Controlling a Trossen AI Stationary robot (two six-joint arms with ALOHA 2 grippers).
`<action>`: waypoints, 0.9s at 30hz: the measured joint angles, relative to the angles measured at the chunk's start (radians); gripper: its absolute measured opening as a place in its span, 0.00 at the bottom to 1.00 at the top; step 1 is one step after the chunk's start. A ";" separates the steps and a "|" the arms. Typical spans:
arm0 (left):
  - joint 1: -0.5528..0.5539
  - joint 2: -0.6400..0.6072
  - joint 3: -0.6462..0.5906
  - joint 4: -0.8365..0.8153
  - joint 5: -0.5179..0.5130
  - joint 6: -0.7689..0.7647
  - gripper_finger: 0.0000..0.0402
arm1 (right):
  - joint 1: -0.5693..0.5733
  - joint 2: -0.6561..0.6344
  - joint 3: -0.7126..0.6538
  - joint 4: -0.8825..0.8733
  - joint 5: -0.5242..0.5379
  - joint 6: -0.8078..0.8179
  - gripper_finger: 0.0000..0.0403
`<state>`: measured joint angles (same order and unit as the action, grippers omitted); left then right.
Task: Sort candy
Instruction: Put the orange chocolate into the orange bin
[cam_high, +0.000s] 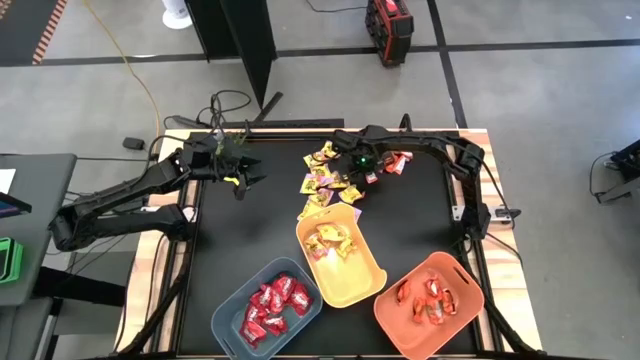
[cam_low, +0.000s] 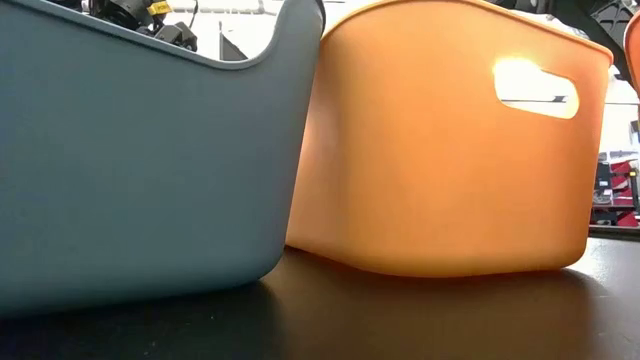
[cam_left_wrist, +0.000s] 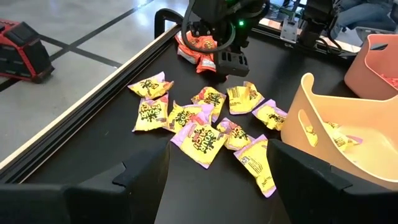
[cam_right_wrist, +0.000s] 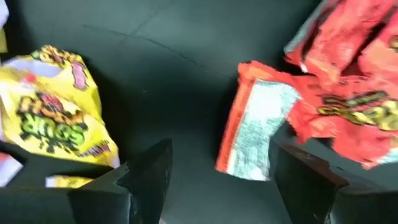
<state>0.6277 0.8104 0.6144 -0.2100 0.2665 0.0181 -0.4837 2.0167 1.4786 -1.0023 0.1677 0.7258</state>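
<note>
Yellow candy (cam_high: 325, 178) lies loose on the black table, several pieces spread out (cam_left_wrist: 199, 121). A few orange-red candy pieces (cam_high: 395, 162) lie at the far edge. My right gripper (cam_high: 365, 172) points down over them and is open. One orange-red and white piece (cam_right_wrist: 255, 127) lies between its fingers (cam_right_wrist: 146, 174), and more orange-red pieces (cam_right_wrist: 348, 93) lie beside it. My left gripper (cam_left_wrist: 217, 186) waits open and raised at the far left (cam_high: 240, 172), facing the yellow pile.
Three bins stand near the table's front. The blue-grey bin (cam_high: 225, 318) holds deep red candy, the yellow bin (cam_high: 372, 272) yellow candy, and the orange bin (cam_high: 468, 290) orange-red candy. The blue-grey (cam_low: 130, 170) and yellow (cam_low: 440, 150) bin walls fill the low view.
</note>
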 joint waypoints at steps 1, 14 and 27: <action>0.000 0.000 0.000 0.000 0.000 0.000 0.65 | -0.003 0.000 -0.011 0.000 0.000 0.000 0.71; 0.000 0.000 0.001 0.000 0.001 0.009 0.65 | -0.018 0.002 -0.055 0.027 -0.005 0.003 0.66; 0.000 0.000 0.001 0.000 0.001 0.008 0.65 | -0.013 0.000 -0.055 0.024 -0.034 -0.038 0.13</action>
<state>0.6277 0.8104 0.6155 -0.2104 0.2676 0.0265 -0.4963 2.0167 1.4235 -0.9787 0.1335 0.6876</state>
